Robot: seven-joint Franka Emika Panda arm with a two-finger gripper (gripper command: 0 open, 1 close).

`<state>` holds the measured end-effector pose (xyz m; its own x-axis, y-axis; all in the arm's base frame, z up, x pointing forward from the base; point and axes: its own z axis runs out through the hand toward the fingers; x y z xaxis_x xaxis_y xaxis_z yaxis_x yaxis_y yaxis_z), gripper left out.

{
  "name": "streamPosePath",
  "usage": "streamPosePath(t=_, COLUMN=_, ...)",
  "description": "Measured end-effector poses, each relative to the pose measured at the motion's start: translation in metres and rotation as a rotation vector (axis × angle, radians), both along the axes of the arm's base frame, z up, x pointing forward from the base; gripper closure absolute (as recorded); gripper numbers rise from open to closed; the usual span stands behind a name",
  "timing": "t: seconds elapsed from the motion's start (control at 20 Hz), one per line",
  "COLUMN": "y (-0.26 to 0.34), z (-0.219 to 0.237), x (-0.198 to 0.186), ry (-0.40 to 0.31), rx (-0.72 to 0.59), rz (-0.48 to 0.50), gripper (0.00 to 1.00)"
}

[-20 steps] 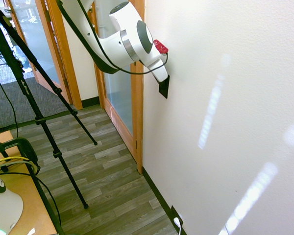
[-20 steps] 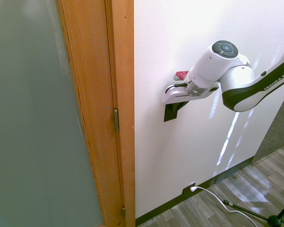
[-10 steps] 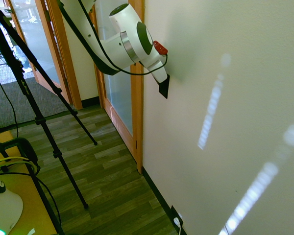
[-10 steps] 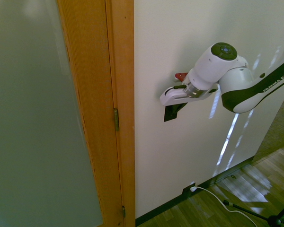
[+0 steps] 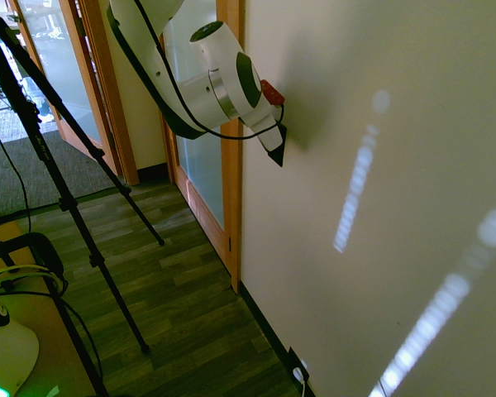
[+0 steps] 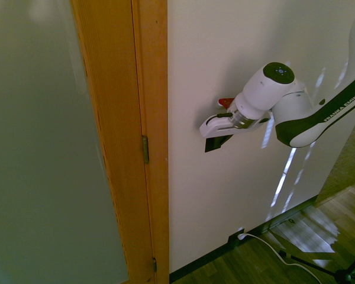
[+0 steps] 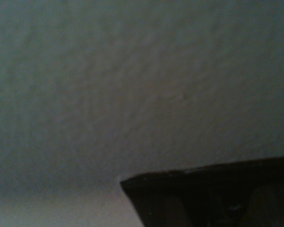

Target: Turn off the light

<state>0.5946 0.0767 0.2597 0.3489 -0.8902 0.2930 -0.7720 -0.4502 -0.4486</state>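
Note:
No lamp shows in any view. The light's switch is a small black plate (image 5: 277,152) on the white wall just right of the door frame, also seen in the second exterior view as the switch plate (image 6: 216,144). My gripper (image 5: 273,136) presses against the plate's upper part from the room side, shut, with nothing held. From the other side the gripper (image 6: 215,131) covers the plate's top half. In the wrist view only a dark corner of the plate (image 7: 217,198) shows against blurred wall.
A wooden door frame (image 6: 148,118) with frosted glass stands right beside the switch. Low on the wall sits a black outlet plate with a white plug (image 6: 238,236), its cable trailing over the wood floor (image 5: 182,298). The room looks dim.
The gripper has slid down over the switch plate, covering more of it, and the wrist has dropped a little. The whole room has turned darker.

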Motion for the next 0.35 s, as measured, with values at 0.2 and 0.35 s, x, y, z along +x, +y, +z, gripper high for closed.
streamPosePath(t=0.2, y=0.001, z=-0.003, x=-0.004, ry=-0.003, rx=-0.017, rz=0.039, gripper=0.0)
streamPosePath(t=0.35, y=0.007, z=-0.02, x=-0.03, ry=0.026, rx=-0.007, rz=0.092, gripper=0.0)
